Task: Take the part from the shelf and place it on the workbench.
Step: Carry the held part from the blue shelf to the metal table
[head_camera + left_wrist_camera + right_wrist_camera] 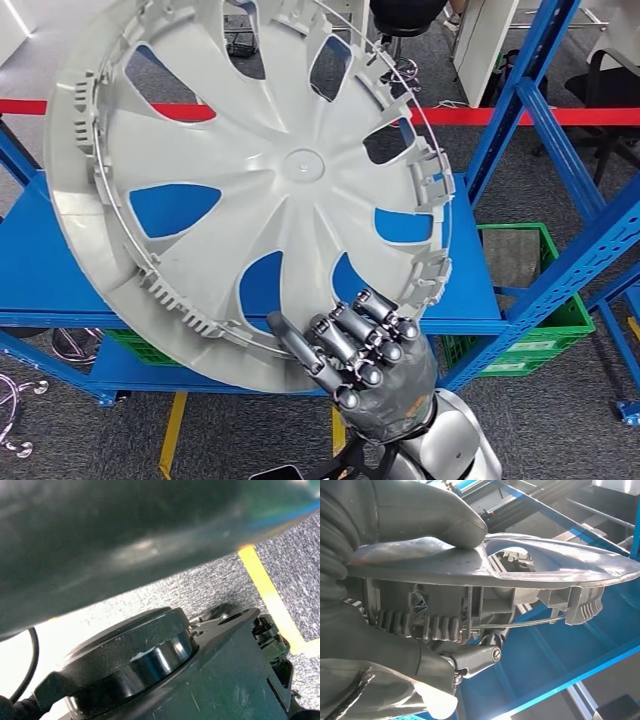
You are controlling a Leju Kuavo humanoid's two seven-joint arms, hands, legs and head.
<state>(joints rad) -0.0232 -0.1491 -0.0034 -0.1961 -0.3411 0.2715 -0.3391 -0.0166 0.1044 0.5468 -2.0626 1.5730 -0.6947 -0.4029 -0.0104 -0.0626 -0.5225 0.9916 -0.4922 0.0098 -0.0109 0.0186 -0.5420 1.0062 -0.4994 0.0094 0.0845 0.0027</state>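
Grey plastic wheel cover (249, 190) hangs tilted above the blue shelf (45, 270), our right hand (362, 355) clamping its lower rim, thumb opposing fingers, so we can carry it to the workbench.

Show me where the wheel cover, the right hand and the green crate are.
wheel cover (302, 165): head view, on its central hub.
right hand (370, 365): head view, on the knuckles gripping the cover's lower rim.
green crate (562, 325): head view, on its right rim below the blue shelf.
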